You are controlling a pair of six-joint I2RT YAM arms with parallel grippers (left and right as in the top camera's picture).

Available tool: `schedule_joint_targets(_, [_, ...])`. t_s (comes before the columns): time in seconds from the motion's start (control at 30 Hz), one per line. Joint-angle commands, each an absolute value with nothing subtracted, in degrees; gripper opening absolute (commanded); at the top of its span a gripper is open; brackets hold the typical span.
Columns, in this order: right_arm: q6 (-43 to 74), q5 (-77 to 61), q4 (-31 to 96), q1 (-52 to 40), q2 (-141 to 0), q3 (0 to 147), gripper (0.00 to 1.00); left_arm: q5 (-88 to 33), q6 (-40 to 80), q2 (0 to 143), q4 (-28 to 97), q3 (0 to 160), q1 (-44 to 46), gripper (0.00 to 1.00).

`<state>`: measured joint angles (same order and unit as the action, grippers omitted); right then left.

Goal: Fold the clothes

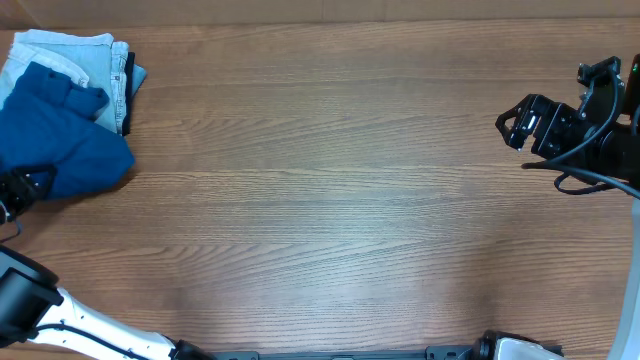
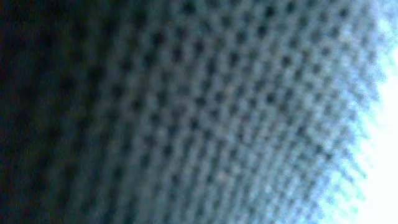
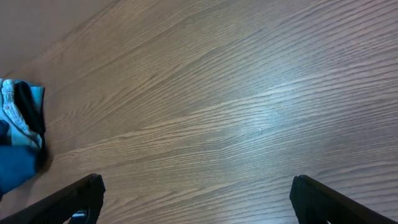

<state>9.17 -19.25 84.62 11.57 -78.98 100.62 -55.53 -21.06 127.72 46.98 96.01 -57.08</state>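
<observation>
A wooden desk (image 1: 330, 200) is seen from above, with two robot arms at its edges. The teal-blue polo shirt (image 1: 60, 135) lies bunched at the far left of the desk, partly on top of a pile of pale jeans (image 1: 70, 50). It is not yet spread out or folded.

The step in hand is judged to be the first pick-up of the shirt, so the task is near its start. The left gripper (image 1: 12, 192) is seen at the shirt's near-left edge, touching the fabric. Its wrist camera is filled by blurred teal knit, so the camera is pressed close to the cloth. Whether this gripper is clenched on the fabric or released cannot be told.

The right gripper (image 1: 510, 128) hangs above the far right of the desk, well apart from the shirt. It is pointed toward the bare middle, with its fingers spread wide and nothing held.

For the next move, the shirt would probably need to be drawn off the jeans to the middle of the desk and laid flat.
</observation>
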Motion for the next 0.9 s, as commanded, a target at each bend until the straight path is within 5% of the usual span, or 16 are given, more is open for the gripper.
schedule_joint_targets(0.0, [8.95, -19.4, 84.33, 11.64, -78.78, 102.02, 1.0, -61.58, -19.07, 121.05, 46.83, 97.84, -57.34, 0.39])
schedule_joint_targets(0.13, [8.95, -19.42, 84.4, 11.64, -78.78, 102.02, 1.0, -61.43, -18.81, 117.62, 46.35, 97.84, -55.61, 0.43])
schedule_joint_targets(0.47, [8.93, -19.4, 85.41, 11.64, -78.78, 102.02, 1.0, -52.4, -16.67, 116.51, 44.58, 97.82, -53.06, 0.78])
schedule_joint_targets(0.87, [8.93, -19.42, 85.43, 11.64, -78.78, 102.02, 1.0, -45.78, -16.69, 116.51, 44.53, 97.82, -50.09, 0.91])
